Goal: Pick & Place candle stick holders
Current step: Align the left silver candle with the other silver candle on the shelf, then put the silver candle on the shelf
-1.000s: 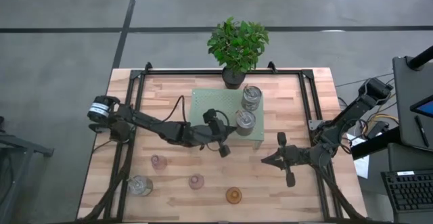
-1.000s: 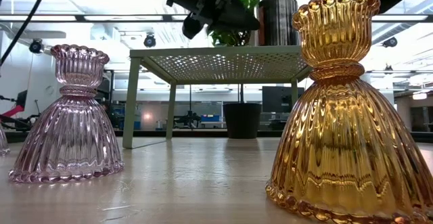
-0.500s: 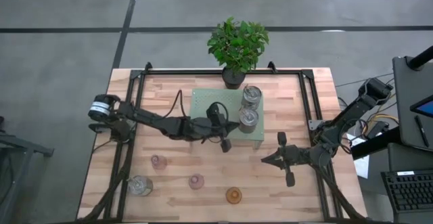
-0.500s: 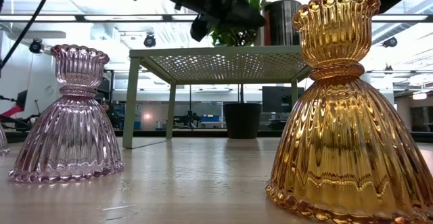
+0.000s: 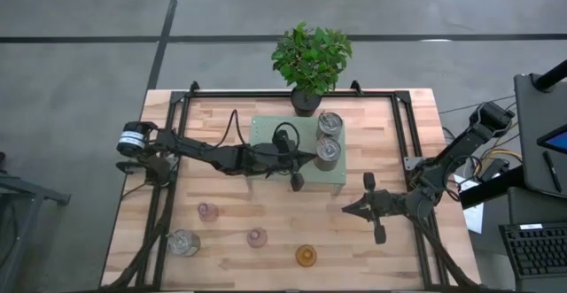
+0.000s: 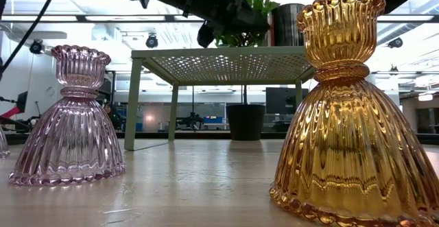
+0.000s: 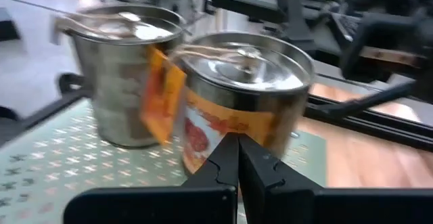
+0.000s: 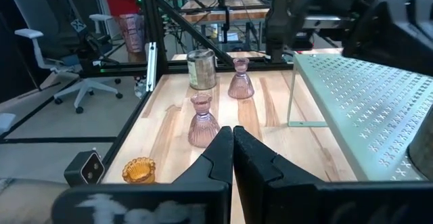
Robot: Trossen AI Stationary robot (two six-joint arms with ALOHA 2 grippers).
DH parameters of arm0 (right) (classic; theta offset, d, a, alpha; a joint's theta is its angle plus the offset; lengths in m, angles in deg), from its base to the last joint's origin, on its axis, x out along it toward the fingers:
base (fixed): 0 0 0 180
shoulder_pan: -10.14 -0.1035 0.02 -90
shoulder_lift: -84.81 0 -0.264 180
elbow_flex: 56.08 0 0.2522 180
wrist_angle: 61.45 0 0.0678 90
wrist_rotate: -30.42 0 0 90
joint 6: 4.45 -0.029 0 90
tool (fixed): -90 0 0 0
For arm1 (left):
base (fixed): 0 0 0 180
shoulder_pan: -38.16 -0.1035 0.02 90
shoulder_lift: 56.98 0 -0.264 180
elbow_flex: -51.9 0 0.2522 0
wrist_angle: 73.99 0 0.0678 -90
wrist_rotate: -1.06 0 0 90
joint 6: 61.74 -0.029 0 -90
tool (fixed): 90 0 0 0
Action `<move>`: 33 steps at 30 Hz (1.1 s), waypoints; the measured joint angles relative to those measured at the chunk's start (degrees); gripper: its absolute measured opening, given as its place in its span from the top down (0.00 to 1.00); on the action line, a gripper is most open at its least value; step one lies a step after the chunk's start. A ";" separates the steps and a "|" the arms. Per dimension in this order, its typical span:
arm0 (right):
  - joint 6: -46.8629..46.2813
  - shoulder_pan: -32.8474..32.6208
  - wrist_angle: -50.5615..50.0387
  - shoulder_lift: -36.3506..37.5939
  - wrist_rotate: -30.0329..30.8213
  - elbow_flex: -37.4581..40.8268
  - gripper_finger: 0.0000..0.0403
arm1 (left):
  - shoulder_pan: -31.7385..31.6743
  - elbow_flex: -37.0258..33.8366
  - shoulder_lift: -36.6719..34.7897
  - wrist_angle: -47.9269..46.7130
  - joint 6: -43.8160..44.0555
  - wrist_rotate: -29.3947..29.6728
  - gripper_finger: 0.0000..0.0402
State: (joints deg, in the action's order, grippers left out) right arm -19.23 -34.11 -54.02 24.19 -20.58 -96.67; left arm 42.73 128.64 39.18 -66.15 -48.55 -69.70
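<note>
From the frame's left, the left arm stretches flat across the table (image 5: 226,240), its left claw (image 5: 304,157) pinched shut just beside two silvery holders (image 5: 329,150) on the green rack (image 5: 266,138) at centre. Lower right, the right claw (image 5: 353,209) rests shut. Pink holders (image 5: 256,237) and amber holder (image 5: 306,256) stand along the bottom.

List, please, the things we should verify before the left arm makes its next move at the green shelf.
1. Left gripper open for a grasp: not ok, its jaws are shut.
2. Aimed at the nearer silvery holder: ok, it is straight ahead.
3. That holder upright on the green shelf: ok.
4. Room beside the second silvery holder: cannot tell, the two stand close together.
5. Right gripper out of the way: ok, it is over the table's right side.
</note>
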 joint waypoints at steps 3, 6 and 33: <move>0.16 0.00 0.00 0.00 0.00 0.02 0.98 | 0.90 0.00 -0.66 -2.14 1.46 -5.08 1.00; 0.26 0.00 0.00 -0.01 0.02 0.05 0.98 | 2.43 0.00 -3.09 -6.72 2.95 -9.52 1.00; -1.35 0.76 -1.29 -0.02 0.09 0.41 0.98 | 38.68 -1.29 -22.33 -49.32 48.42 -5.57 0.91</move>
State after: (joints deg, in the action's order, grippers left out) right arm -20.58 -33.35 -55.31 24.17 -20.49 -96.26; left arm 81.41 127.35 16.85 -115.47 -0.13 -75.28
